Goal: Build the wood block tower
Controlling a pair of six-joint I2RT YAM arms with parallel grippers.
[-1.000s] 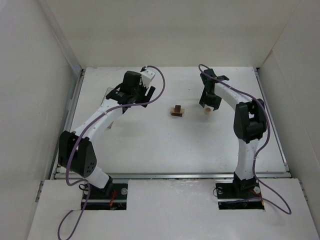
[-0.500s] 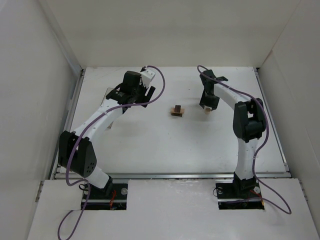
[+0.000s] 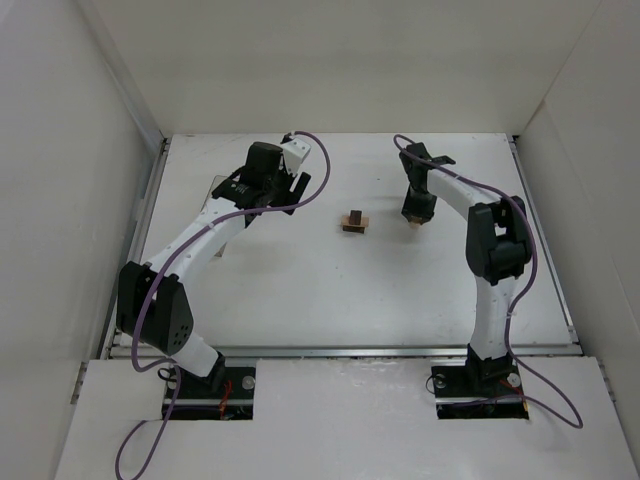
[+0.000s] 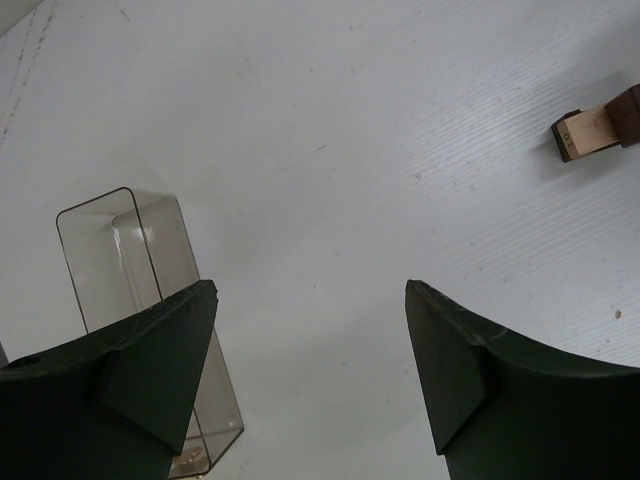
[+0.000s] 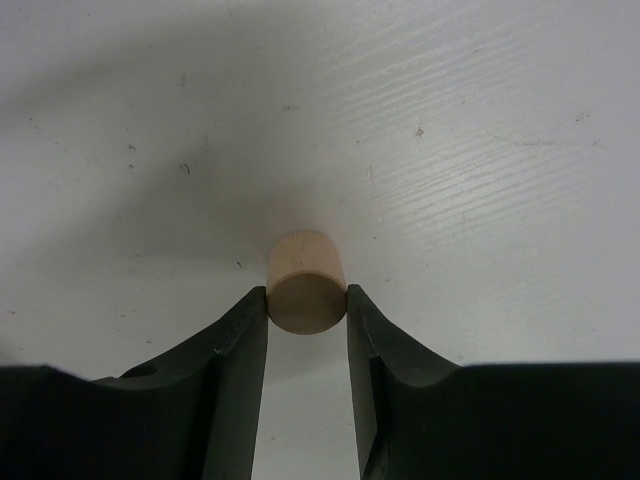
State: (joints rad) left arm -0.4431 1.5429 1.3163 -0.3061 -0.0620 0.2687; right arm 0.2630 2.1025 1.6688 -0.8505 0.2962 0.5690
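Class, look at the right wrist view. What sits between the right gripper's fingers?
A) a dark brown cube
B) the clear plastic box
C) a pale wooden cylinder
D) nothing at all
C: in the right wrist view the right gripper has one finger against each side of the pale wooden cylinder, which rests on the white table.

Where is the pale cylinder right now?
The cylinder is clamped in the right gripper, filling the middle of the right wrist view. From above, it is to the right of the small block stack.
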